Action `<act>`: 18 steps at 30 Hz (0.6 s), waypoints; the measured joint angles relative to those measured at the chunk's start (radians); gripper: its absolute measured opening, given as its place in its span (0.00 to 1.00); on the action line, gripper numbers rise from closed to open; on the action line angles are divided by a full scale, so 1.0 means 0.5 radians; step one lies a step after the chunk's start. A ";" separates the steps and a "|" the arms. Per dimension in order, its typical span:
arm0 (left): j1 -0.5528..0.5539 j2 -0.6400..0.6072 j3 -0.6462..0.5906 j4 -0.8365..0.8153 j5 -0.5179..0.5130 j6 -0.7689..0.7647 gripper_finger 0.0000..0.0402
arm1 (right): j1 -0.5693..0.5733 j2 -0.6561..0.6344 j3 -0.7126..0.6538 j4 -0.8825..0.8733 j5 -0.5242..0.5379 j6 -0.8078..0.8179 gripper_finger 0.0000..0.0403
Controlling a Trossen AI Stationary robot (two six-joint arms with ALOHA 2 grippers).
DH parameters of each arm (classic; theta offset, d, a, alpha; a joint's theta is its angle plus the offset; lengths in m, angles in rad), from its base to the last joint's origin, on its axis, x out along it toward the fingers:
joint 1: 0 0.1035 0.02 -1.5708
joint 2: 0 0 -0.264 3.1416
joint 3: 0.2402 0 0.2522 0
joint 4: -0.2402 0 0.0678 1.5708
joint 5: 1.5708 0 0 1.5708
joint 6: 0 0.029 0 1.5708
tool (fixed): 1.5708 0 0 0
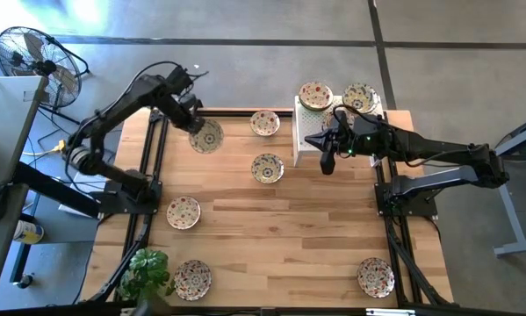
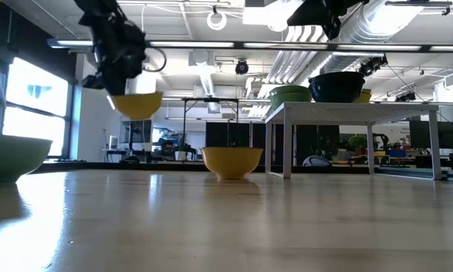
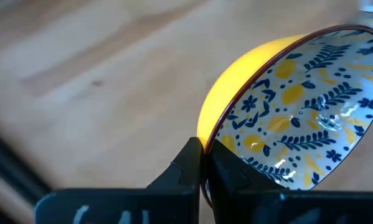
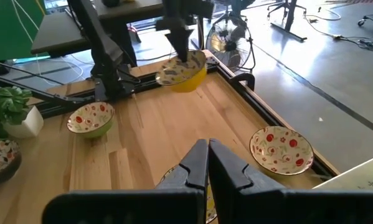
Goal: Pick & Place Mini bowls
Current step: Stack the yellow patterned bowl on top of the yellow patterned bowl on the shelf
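Yellow bowl (image 3: 279,118), blue-and-yellow leaf pattern inside, hangs off the table, its rim pinched in the left claw (image 3: 203,163); fingers are together on the rim, one inside the wall, one outside, so the bowl tips on edge rather than sitting level. Rim grip looks the only practical hold: the bowl is too wide and shallow to span. In the low view it hangs clear of the wood (image 2: 211,219) under the claw, above and to one side of a second yellow bowl (image 2: 231,162) resting on the surface. From above, the left claw (image 1: 192,118) and held bowl (image 1: 206,137) sit near the table's far edge; a red-flowered bowl (image 1: 264,123) lies close beside it, another (image 1: 268,168) a little nearer the table's middle, more (image 1: 183,212) well apart toward the near edge. The white stand (image 1: 308,132) is across the table from the claw; three bowls (image 1: 316,95) sit on it, which I judge to be the drop point. Right claw (image 1: 327,161) hovers just beside the stand, fingers together and empty, apparently waiting out of the way. The tilt is the risk: a thin rim in a narrow pinch can swing or slip, so the carry toward the stand calls for slow travel and a level set-down.
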 joint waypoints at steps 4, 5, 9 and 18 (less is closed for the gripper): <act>-0.293 -0.120 0.000 0.034 0.011 -0.271 0.01 | 0.000 0.000 0.000 -0.001 -0.039 -0.014 0.00; -0.371 -0.139 0.000 0.039 0.006 -0.345 0.01 | 0.000 0.000 0.000 -0.001 -0.052 -0.014 0.00; -0.713 -0.171 0.000 0.118 -0.024 -0.658 0.01 | 0.001 0.000 0.000 -0.001 -0.107 -0.014 0.00; -1.515 -0.138 -0.006 0.500 -0.171 -1.337 0.01 | 0.038 0.000 0.000 -0.110 -0.215 0.003 0.00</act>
